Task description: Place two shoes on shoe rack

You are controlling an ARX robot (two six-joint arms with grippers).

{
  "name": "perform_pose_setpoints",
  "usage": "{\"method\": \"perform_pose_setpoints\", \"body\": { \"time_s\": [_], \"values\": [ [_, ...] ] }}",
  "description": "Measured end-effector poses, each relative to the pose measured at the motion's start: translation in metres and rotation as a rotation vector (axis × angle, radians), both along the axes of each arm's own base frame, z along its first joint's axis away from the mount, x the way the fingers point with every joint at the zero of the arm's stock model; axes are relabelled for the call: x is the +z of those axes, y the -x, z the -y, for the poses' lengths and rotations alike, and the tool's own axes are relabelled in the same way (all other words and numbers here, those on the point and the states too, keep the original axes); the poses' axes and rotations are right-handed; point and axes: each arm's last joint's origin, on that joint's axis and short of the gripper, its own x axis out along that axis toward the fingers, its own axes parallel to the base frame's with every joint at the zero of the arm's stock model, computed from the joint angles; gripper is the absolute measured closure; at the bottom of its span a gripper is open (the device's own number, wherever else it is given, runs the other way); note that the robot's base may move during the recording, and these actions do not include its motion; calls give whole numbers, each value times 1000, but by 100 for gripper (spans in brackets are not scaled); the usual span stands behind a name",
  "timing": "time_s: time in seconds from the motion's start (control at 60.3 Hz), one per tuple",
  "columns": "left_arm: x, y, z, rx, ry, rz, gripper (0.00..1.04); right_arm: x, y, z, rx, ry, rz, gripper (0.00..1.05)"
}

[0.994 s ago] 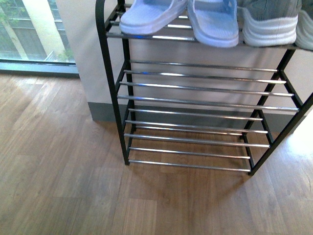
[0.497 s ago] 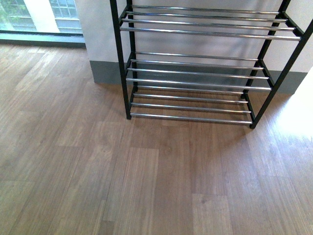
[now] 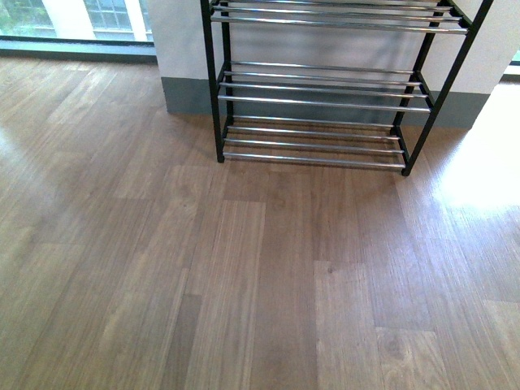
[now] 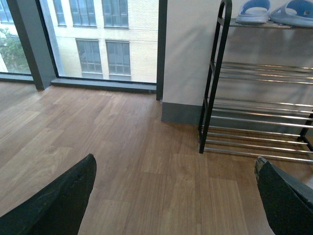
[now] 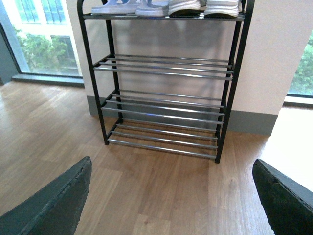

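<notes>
The shoe rack point(image 5: 164, 72) stands against a white wall, black frame with chrome bars. On its top shelf sit two pale blue slides point(image 5: 115, 7) and two grey sneakers point(image 5: 221, 7), only their lower parts showing. The left wrist view catches the slides point(image 4: 254, 11) at the rack's point(image 4: 214, 78) top corner. In the front view only the rack's lower shelves point(image 3: 325, 99) show, bare, and neither arm appears. My left gripper point(image 4: 176, 196) is open over bare wood floor, nothing between its fingers point(image 4: 58, 200). My right gripper point(image 5: 171, 196) is also open and holds nothing, a short way in front of the rack.
Wood plank floor point(image 3: 244, 268) spreads in front of the rack. A grey skirting board point(image 3: 188, 96) runs along the wall behind it. Floor-to-ceiling windows point(image 4: 98, 39) stand to the rack's left. A bright sunlit patch point(image 3: 479, 162) lies on the floor at the right.
The front view has pulled back from the rack: the top shelf with the shoes has left the frame, the rack sits higher and smaller, and more floor shows.
</notes>
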Motion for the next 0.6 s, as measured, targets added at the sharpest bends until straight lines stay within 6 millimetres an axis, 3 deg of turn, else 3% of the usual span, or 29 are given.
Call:
{"method": "perform_pose_setpoints", "body": {
  "time_s": [0.597],
  "values": [
    [0,0,0,0,0,0,9,0,0,0,0,0,0,9]
  ]
}}
